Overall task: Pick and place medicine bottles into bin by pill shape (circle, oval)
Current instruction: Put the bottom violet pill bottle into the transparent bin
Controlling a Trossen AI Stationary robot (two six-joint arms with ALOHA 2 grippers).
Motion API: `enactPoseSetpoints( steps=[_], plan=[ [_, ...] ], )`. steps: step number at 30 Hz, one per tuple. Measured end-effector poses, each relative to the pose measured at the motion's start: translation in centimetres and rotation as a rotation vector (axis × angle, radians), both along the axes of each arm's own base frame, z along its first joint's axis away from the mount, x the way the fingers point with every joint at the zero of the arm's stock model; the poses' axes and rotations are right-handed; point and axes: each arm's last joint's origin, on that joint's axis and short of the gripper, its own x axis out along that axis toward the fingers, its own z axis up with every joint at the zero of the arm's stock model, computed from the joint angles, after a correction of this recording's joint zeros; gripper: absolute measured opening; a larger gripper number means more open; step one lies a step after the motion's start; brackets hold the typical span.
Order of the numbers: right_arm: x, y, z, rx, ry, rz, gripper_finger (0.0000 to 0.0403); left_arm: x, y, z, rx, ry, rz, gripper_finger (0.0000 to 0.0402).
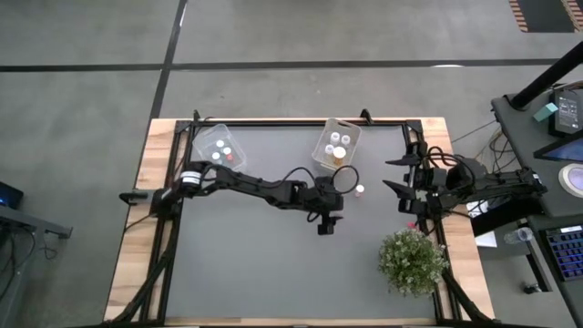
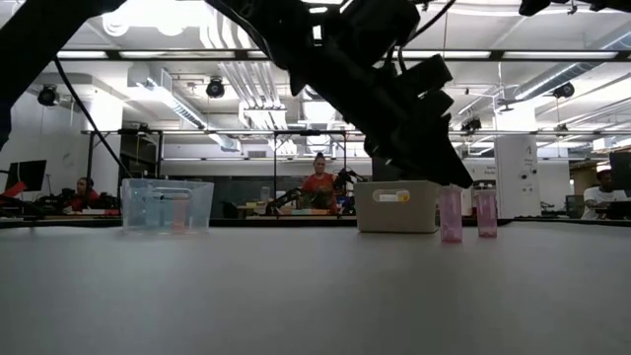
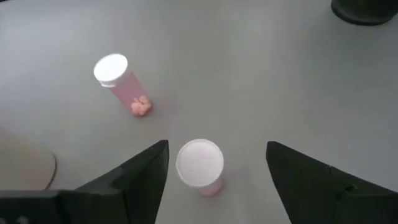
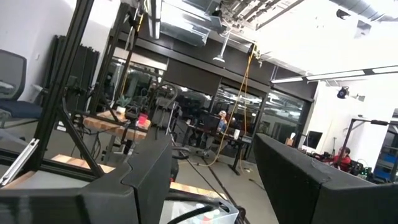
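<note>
Two small pink bottles with white caps stand upright on the grey table, to the right of the right bin. My left gripper (image 3: 214,186) is open above the nearer bottle (image 3: 199,165), one finger on each side of it and touching nothing. The other bottle (image 3: 121,84) stands a little farther off, with pink pills at its bottom. Both bottles also show in the low view, the one (image 2: 451,213) beside the other (image 2: 486,211), below my left gripper (image 2: 439,163). In the high view my left gripper (image 1: 344,185) hides one bottle; the other (image 1: 361,189) shows. My right gripper (image 1: 398,178) waits open at the table's right edge.
A clear bin (image 1: 219,146) at the far left holds several white- and red-capped bottles. A second bin (image 1: 323,157) at the far middle holds white-capped bottles and an amber one. A bushy green plant (image 1: 412,260) stands at the near right. People sit in the room beyond the table.
</note>
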Motion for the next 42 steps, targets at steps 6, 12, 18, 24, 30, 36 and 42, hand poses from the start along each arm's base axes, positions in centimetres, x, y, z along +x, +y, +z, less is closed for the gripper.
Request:
enactPoseSetpoints(
  steps=[6,12,18,24,30,36,42],
  plan=[
    [0.0,-0.1,0.0,0.0,0.005,-0.019,0.0219,0.4,0.1,-1.4,0.002,0.006,0.003,0.0256],
    [0.0,-0.2,-0.2,0.008,0.019,-0.054,0.0219,0.5,0.1,-1.3,0.019,-0.001,0.012,0.0242],
    [0.1,-0.2,-0.2,0.001,0.021,-0.056,0.0219,0.4,0.1,-1.3,0.026,0.002,0.022,0.0203],
    [0.1,-0.2,-0.2,0.001,0.022,-0.055,0.0219,0.4,0.2,-1.3,0.035,0.002,0.034,0.0155],
    [0.1,-0.2,-0.2,0.0,0.029,-0.055,0.0219,0.4,0.2,-1.4,0.036,0.005,0.034,0.0115],
    [0.1,-0.1,-0.3,-0.001,0.036,-0.054,0.0219,0.1,0.2,0.0,0.034,-0.004,0.034,0.0103],
    [0.1,-0.1,-0.3,0.005,0.038,-0.052,0.0219,-1.4,0.2,2.4,0.038,0.054,0.032,0.0108]
  ],
)
